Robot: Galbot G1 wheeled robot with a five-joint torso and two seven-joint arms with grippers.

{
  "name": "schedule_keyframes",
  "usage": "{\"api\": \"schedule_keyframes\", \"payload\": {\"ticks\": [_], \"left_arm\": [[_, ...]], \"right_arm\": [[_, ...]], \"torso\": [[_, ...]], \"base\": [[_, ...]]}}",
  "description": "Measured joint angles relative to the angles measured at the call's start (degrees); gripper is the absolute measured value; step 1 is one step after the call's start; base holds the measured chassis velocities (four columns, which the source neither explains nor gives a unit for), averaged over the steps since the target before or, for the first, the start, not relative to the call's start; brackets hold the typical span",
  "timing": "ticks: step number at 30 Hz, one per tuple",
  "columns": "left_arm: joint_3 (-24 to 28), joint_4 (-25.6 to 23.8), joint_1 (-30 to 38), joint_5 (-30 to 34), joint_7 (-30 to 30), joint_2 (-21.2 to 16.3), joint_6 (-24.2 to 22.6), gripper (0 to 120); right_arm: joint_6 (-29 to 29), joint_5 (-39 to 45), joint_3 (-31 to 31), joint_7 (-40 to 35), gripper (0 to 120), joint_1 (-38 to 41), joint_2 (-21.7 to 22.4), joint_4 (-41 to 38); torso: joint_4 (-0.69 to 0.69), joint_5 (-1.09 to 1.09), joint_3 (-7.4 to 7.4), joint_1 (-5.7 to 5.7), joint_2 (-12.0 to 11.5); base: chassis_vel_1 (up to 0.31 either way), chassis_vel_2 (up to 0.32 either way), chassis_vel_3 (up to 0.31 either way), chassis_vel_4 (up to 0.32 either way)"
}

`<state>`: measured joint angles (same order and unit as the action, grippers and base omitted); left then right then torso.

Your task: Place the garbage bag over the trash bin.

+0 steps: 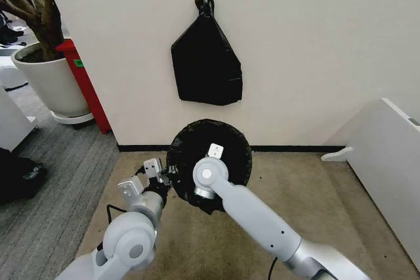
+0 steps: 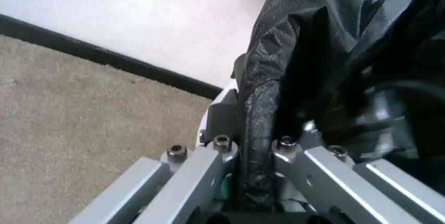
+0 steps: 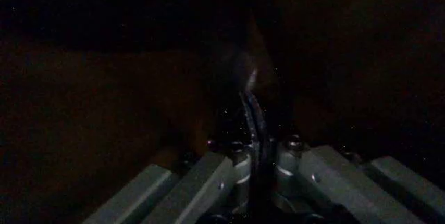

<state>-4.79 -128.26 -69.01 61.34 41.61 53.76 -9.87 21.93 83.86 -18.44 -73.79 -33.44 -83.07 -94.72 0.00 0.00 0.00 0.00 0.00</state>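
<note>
We find the bag (image 1: pixel 209 145) draped over the bin at centre frame, against the wall. The left gripper (image 2: pixel 254 148) pinches the bag's rolled edge at the lower-left rim. The right gripper (image 3: pixel 254 130) grips plastic from inside, nearer the middle.

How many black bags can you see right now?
2: the garbage bag draped over the trash bin on the floor, and a knotted bag bundle hanging on the wall above it.
</note>
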Motion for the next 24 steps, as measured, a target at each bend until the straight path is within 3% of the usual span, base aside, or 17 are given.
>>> {"api": "schedule_keyframes", "payload": {"ticks": [8, 18, 24], "left_arm": [[-0.06, 0.00, -0.72, -0.30, -0.35, -0.04, 0.14, 1], [-0.34, -1.40, -2.50, -1.10, -1.03, -0.36, 0.43, 1], [-0.49, -1.92, -3.07, -1.15, -1.07, -0.55, 0.52, 1]], "right_arm": [[-0.62, 1.30, 0.19, -0.57, 0, 1.77, -1.50, -0.26], [0.73, -4.32, 3.42, 5.15, 0, 1.66, -4.67, 9.46], [1.25, -5.18, 4.71, 6.55, 0, 1.10, -3.77, 10.21]], "torso": [[0.00, 0.00, 0.00, 0.00, 0.00], [0.00, 0.01, 0.00, 0.00, 0.00], [0.00, 0.00, 0.00, 0.00, 0.00]], "base": [[0.000, 0.000, 0.000, 0.000], [0.000, 0.000, 0.000, 0.000], [0.000, 0.000, 0.000, 0.000]]}}
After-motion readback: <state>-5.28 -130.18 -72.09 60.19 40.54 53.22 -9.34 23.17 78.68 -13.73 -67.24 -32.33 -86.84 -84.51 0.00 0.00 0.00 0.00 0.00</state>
